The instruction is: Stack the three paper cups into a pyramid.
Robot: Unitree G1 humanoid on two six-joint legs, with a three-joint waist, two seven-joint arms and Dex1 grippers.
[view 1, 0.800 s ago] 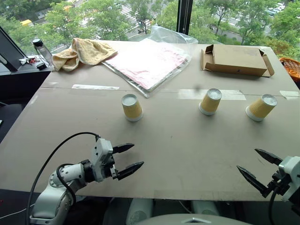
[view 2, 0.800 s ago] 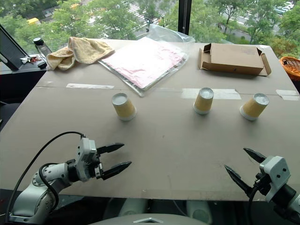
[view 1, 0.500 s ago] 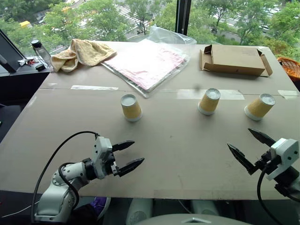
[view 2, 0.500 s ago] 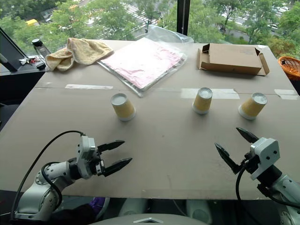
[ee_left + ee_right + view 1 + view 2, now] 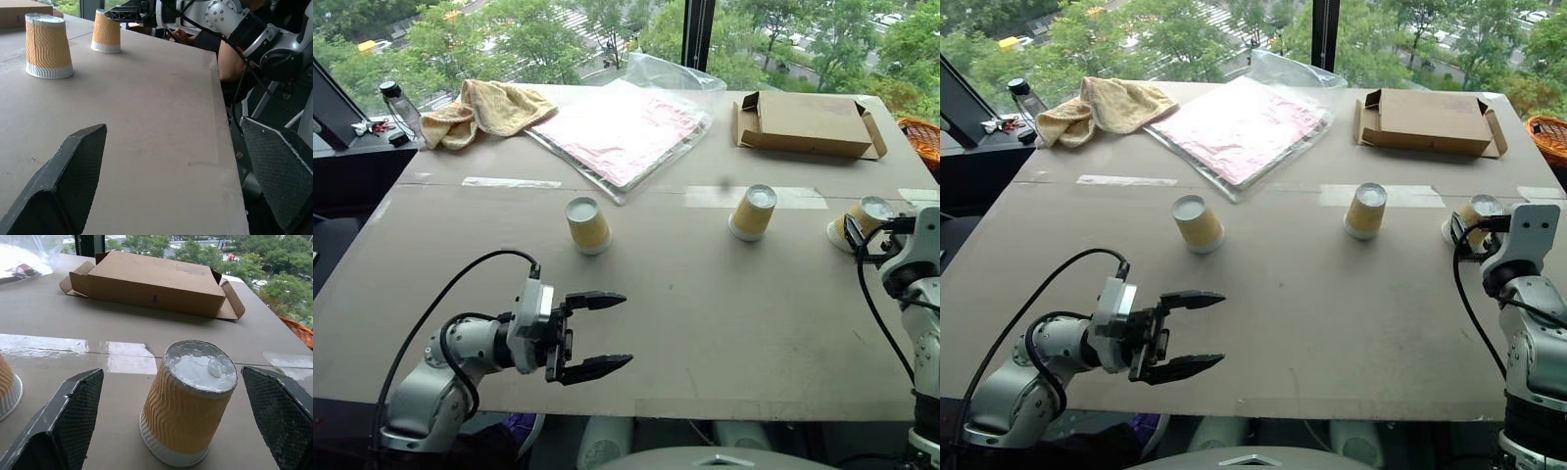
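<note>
Three small tapered paper cups w/ yellow-tan ribbed sides and white ends stand upside down, well apart, in a loose row across the flat brown cardboard-covered table (image 5: pixel 705 323): left cup (image 5: pixel 587 225), middle cup (image 5: pixel 752 212), right cup (image 5: pixel 188 401) near the table's right edge. None stacked yet. Right gripper (image 5: pixel 171 431) is up at the right cup, black fingers spread wide w/ the cup standing between them; wrist view shows gaps on both sides, so nothing touched or held. Left gripper (image 5: pixel 595 333) sits over the near-left part of the table, pointing toward the robot's right, jaws wide open and empty, well short of the left cup. Further back: a flat brown cardboard box (image 5: pixel 806 123), a clear plastic bag over pink-white sheets (image 5: pixel 622 132), a crumpled yellow-tan towel (image 5: pixel 489 108) at the far-left corner, and a clear bottle w/ a dark cap (image 5: pixel 399 104) just beyond it.
</note>
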